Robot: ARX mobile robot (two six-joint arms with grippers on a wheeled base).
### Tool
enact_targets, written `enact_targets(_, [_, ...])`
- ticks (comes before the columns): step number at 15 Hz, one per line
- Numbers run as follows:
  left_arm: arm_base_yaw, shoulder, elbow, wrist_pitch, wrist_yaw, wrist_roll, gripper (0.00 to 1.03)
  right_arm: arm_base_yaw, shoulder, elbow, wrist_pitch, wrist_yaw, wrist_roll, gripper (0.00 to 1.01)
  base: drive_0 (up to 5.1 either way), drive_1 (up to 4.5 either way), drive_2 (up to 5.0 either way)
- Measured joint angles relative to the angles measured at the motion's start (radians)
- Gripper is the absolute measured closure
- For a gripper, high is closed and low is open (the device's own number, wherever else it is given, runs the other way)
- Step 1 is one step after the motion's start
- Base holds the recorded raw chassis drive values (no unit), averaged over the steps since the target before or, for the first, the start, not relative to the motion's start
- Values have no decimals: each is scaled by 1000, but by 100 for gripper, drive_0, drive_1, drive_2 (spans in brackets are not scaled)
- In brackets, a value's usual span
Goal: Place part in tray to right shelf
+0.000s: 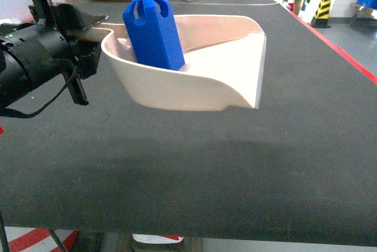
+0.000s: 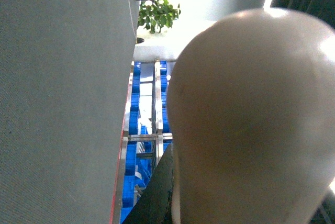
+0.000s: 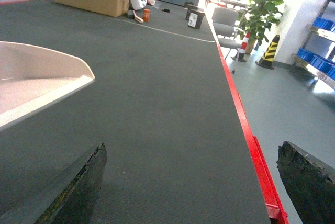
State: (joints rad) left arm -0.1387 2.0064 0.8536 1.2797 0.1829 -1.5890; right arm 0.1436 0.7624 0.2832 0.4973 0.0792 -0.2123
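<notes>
**One job done, one big job still waiting**

One part [image 1: 153,31] is already sitting inside the tray [image 1: 194,87]. It is the little blue block, and it is standing up, tipped a bit, at the back of the scoop near the handle end. So the "part in tray" step is looking finished.

The tray is being held up over the dark table [image 1: 247,169], toward its far left side. Its flat open lip is pointing to the right. The left gripper [image 1: 88,31] is sitting at the tray's handle, at the left edge of the head view. It seems to be holding the handle, and the fingers are squeezed shut on it. The left wrist view is showing the round cream back of the tray, very close up.

The right gripper [image 3: 193,182] is hanging over the table near its red right edge. Its two dark fingers [image 3: 73,187] are spread wide apart and are holding nothing. The tray's front corner is showing just to its left, not touching it.

The right shelf is showing at the right edge of the right wrist and head views. My guess is that the tray is still needing to travel all the way there. The block could tip out on the trip if the tray is leaning forward.
</notes>
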Motion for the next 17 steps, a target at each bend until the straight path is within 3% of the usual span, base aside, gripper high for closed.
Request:
enact_targets(4, [6,1,0,0,-6,0,88,0,0,1,0,-1,0,3,0,0,0])
enact_targets(17, [-1,3,1,0,0,-1,88,0,0,4,3,-1,-3,3,476,-347,-156])
